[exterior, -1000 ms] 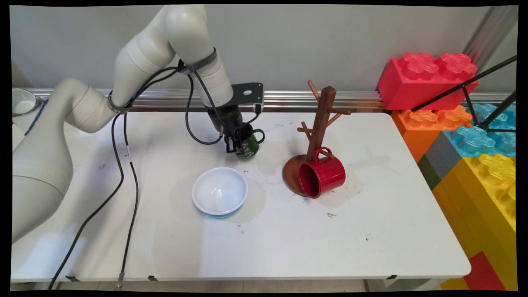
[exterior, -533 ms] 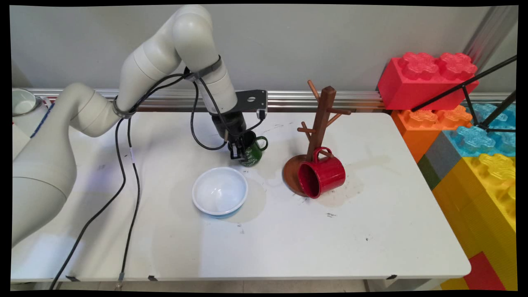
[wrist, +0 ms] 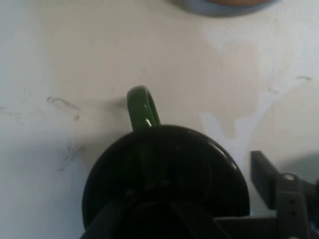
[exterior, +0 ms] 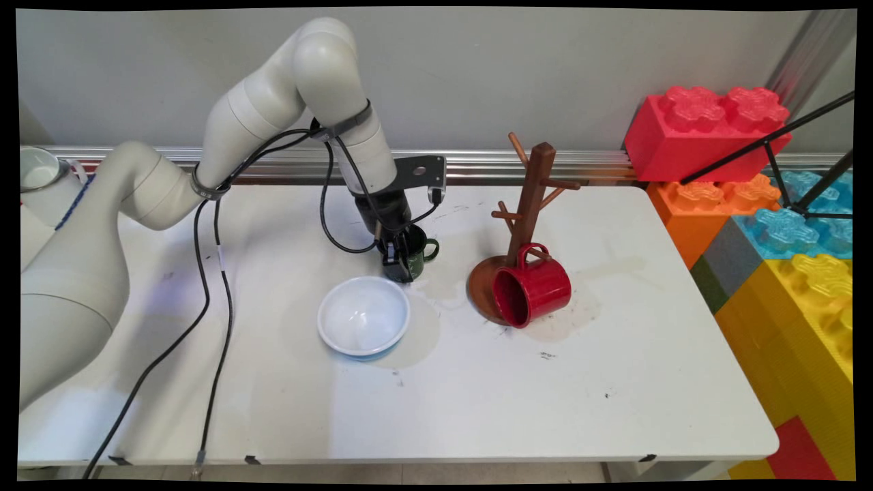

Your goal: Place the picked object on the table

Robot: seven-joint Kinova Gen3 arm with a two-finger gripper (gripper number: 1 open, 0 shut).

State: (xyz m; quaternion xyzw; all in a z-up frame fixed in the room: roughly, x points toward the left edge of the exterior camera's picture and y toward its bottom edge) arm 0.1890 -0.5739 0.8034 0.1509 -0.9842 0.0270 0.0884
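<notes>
My gripper [exterior: 396, 258] is open at the rim of a dark green mug [exterior: 413, 253], which is upright, just behind a white bowl [exterior: 363, 316]. Whether the mug touches the white table [exterior: 614, 382] I cannot tell. Its handle [exterior: 431, 249] points right, towards a wooden mug tree [exterior: 529, 204]. The hand view looks straight down into the green mug [wrist: 164, 174]; its handle [wrist: 143, 106] sticks up in the picture, and my gripper [wrist: 199, 221] shows at the bottom edge. The mug tree's base [wrist: 219, 5] shows at the top.
A red mug [exterior: 533, 286] hangs by its handle from a low branch of the mug tree. Big toy bricks [exterior: 764, 204] are stacked along the table's right side. Black cables [exterior: 211, 300] hang from the arm down to the front left. A small white bowl [exterior: 34, 168] sits far left.
The arm has carried the green mug to the right and downwards, closer to the white bowl. The mug has turned from tilted to upright.
</notes>
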